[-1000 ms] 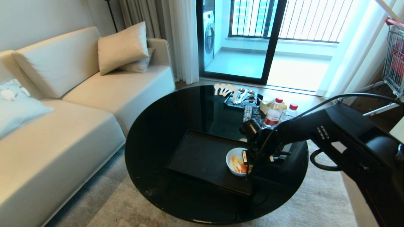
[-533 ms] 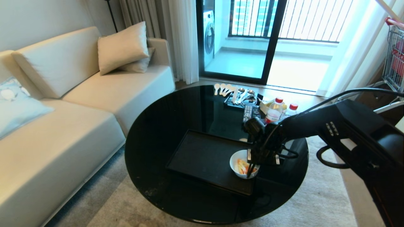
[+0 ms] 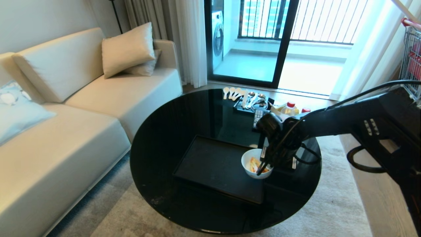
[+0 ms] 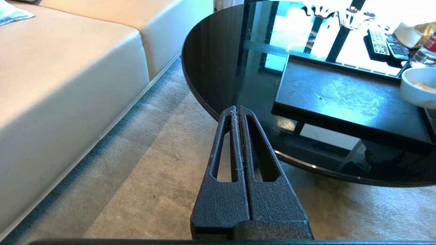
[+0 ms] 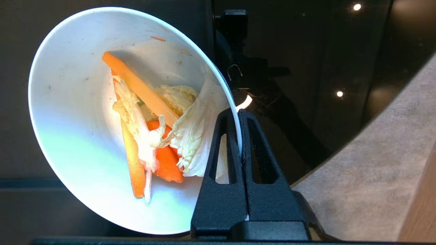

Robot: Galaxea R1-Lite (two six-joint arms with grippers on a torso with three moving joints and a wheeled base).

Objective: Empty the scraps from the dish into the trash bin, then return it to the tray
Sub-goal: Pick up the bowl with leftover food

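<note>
Legible text: none you can read. The red labels on the bottles and the keys of the remote control on the worktop are too small to make out.

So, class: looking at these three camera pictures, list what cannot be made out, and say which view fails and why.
- Trash bin: in no view, so its place is unknown.
- Water bottles: head view, mostly hidden behind the right arm.
- Dish: head view, its near-right rim is covered by the right gripper; whether it rests on the tray cannot be told.
- Dish: left wrist view, cut off by the picture's edge.
- Utensils: head view, too small to count.
</note>
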